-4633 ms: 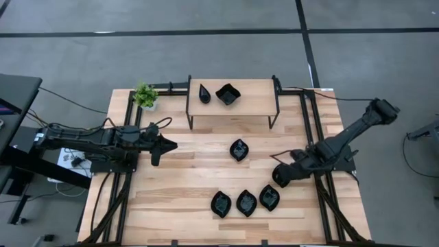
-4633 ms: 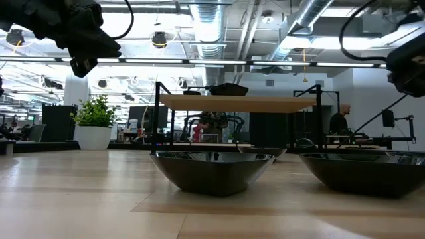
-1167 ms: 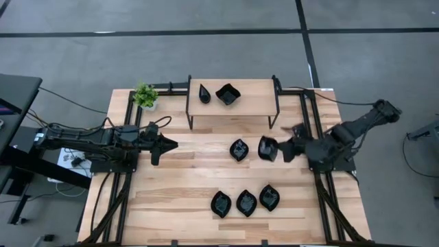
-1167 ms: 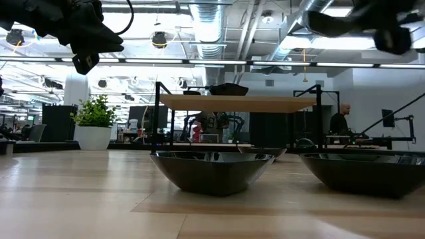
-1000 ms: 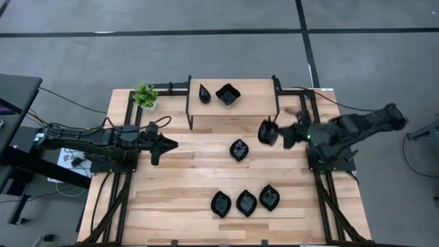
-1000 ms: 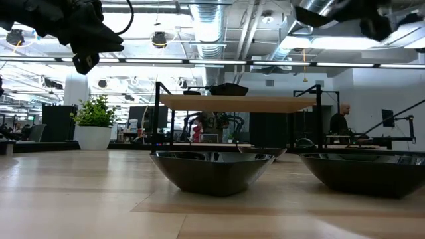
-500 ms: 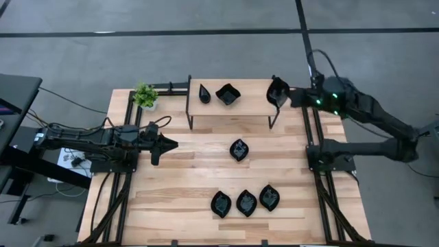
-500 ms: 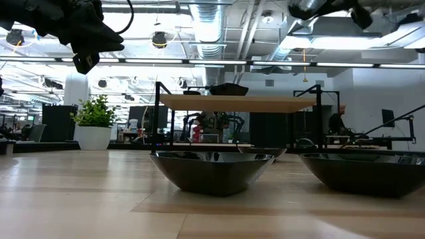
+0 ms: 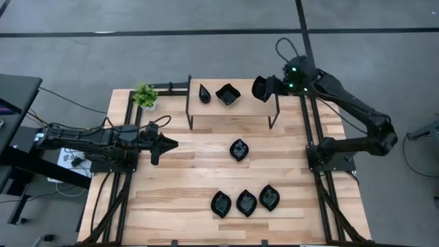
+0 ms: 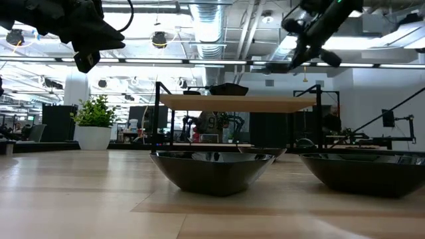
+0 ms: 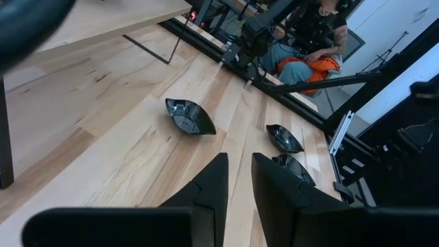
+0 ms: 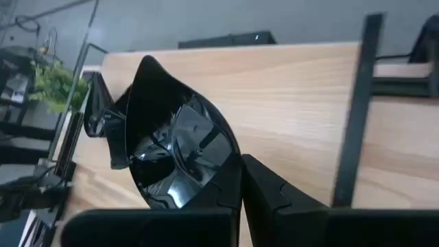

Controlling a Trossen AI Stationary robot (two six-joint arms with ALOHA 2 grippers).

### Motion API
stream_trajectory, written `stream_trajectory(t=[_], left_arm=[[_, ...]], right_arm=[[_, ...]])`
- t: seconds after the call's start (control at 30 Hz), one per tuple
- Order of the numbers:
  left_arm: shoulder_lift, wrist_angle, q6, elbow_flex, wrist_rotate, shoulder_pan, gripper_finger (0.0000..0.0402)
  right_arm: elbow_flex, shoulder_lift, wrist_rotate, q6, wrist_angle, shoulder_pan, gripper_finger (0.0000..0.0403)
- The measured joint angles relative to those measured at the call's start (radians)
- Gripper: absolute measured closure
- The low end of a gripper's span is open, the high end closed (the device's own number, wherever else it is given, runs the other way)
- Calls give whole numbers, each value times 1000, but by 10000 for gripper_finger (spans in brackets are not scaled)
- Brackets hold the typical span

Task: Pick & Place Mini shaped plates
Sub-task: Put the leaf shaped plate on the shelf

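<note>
Wooden shelf (image 9: 233,99), upper centre: right gripper (image 9: 269,87), clenched on a plate (image 9: 261,88), should lower gently onto bare wood; left gripper (image 9: 164,145) idles, slightly parted.

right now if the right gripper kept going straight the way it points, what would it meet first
Judging from above, the right gripper, shut on a leaf-shaped plate, points along the raised shelf toward the wavy square plate. Height is unclear, so it might pass over.

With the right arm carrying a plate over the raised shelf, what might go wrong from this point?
The right gripper pinches the leaf-shaped plate only by its rim, so it may slip or tilt on release. It hangs near the shelf end and its black post; set too far out, it could clip the post or tip off. Placed further in, it might knock the square plate.
</note>
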Motion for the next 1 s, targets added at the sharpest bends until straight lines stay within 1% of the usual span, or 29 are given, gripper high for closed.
stream_trajectory(t=[0.13, 0.4, 0.77, 1.0], left_arm=[[0, 2, 0, 0, 0, 0, 335], [0, 9, 0, 0, 0, 0, 335], [0, 19, 0, 0, 0, 0, 335], [0, 20, 0, 0, 0, 0, 335]], right_arm=[[0, 82, -58, 1, 26, -16, 402], [0, 186, -22, 7, 35, -27, 401], [0, 260, -24, 37, 38, -34, 401], [0, 246, -22, 37, 34, -33, 401]])
